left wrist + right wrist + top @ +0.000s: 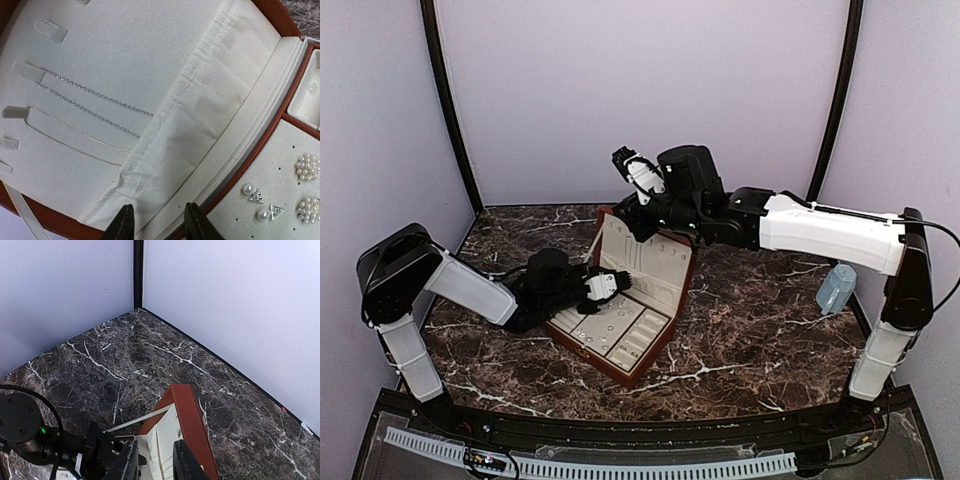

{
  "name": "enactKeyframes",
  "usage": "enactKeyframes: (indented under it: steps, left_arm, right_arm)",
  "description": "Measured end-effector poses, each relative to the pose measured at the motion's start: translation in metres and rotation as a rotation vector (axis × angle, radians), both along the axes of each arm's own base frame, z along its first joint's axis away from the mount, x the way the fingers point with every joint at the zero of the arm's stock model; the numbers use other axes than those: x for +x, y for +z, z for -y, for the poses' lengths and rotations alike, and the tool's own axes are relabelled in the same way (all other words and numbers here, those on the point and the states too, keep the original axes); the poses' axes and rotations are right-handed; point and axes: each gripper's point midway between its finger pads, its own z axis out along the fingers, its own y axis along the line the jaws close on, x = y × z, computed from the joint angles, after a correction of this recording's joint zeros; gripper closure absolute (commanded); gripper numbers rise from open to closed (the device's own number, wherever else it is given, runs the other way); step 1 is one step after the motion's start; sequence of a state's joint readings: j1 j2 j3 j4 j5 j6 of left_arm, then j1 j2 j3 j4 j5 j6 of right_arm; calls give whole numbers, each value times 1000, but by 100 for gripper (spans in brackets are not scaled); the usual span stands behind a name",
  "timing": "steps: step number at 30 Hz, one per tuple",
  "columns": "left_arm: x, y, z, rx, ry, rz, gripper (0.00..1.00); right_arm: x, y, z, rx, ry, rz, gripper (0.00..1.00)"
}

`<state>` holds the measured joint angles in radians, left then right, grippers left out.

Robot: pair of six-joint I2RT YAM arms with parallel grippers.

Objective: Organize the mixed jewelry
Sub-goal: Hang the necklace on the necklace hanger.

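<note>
top view: the reddish-brown jewelry box (632, 374) sits open on the marble table (760, 320), its lid (655, 268) propped upright. the left gripper (625, 281) reaches over the box's base from the left. the right gripper (620, 157) hangs at the lid's top edge.

left wrist: the fingers (125, 224) stand a little apart with nothing between them, just before the lid's cloth pocket (200, 120). two thin chains (90, 102) hang from tabs (30, 72) on the lining. pearl studs (248, 189), triangular studs (256, 196) and pearl clusters (307, 166) sit on the perforated pad (287, 145).

right wrist: narrowly parted fingers (128, 462) hover by the lid; they hold nothing. a careless bump could make the lid swing and shake the chains loose. the left fingers could also snag the pocket.
</note>
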<state>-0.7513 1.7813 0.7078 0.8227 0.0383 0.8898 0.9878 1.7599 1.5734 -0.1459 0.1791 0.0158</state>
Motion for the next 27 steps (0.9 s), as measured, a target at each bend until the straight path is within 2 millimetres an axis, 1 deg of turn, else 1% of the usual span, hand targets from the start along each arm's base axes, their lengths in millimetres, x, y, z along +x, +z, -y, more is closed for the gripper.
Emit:
enactKeyframes:
  steps: [3,5,10,13,16,18,19,20,22,25,27]
  left_arm:
    - [-6,5,-4,-15,2,1,51]
    - [-8,12,-6,-31,4,8,47]
    - [-10,41,-6,-93,10,39,38]
    - [-11,55,-6,-132,11,47,36]
    - [-12,72,-6,-180,14,44,33]
    - [-14,84,-8,-217,20,35,28]
    - [-15,92,-9,-236,23,37,24]
    - [-16,100,-11,-265,34,32,22]
    - [-17,119,-18,-329,72,15,21]
    - [-11,147,-29,-410,149,-43,21]
    - [-2,168,-38,-468,207,-87,20]
  right_arm:
    - [-2,-5,-1,0,11,-14,74]
    - [-4,-9,-1,-1,20,-25,74]
    - [-9,-12,-3,15,53,-51,71]
    - [-16,-5,-1,46,83,-69,68]
    - [-26,14,7,99,118,-78,65]
    - [-35,33,15,147,140,-75,63]
    - [-38,42,20,169,144,-72,63]
    - [-43,54,27,201,152,-64,62]
    - [-50,70,43,243,149,-58,61]
    - [-55,83,74,293,111,-63,60]
    - [-52,80,96,308,61,-76,59]
